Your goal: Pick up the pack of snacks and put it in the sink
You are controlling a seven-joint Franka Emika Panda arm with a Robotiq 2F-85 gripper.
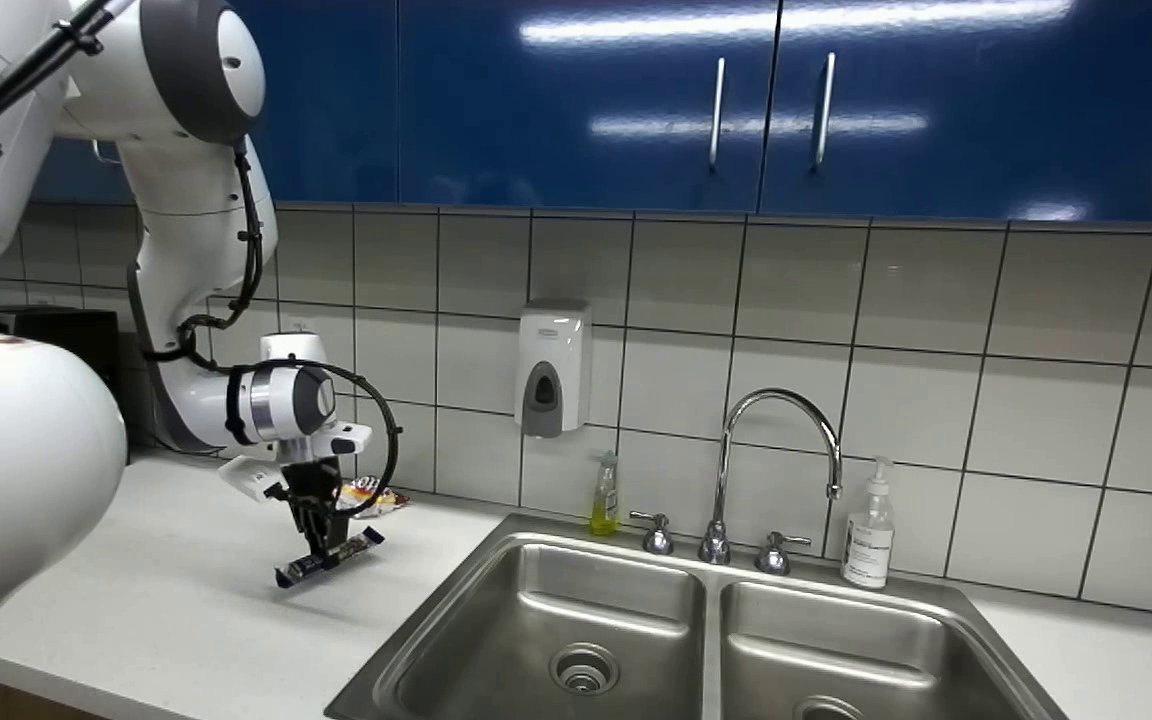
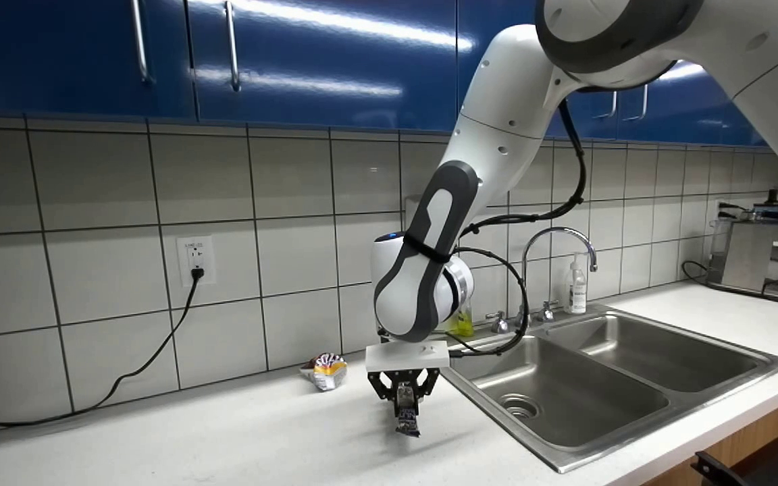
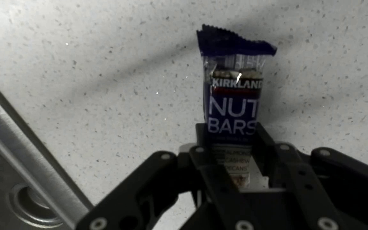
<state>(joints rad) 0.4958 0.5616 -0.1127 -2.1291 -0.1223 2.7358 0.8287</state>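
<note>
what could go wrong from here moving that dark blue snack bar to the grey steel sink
The long, flat, dark blue wrapped snack bar sticks out on both sides of the black two-fingered gripper, so it might twist or slip. It seems low over the white speckled counter, so an end could clip the rim of the grey steel double-basin sink.

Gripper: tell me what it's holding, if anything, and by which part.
The gripper holds the snack bar, pinched by its long sides near the middle, with both ends sticking out.

Kitchen | double-basin steel sink [image 1: 712, 640] | blue cabinets [image 1: 586, 165] | tiled backsplash [image 1: 681, 385] | wall dispenser [image 1: 553, 340]
</note>
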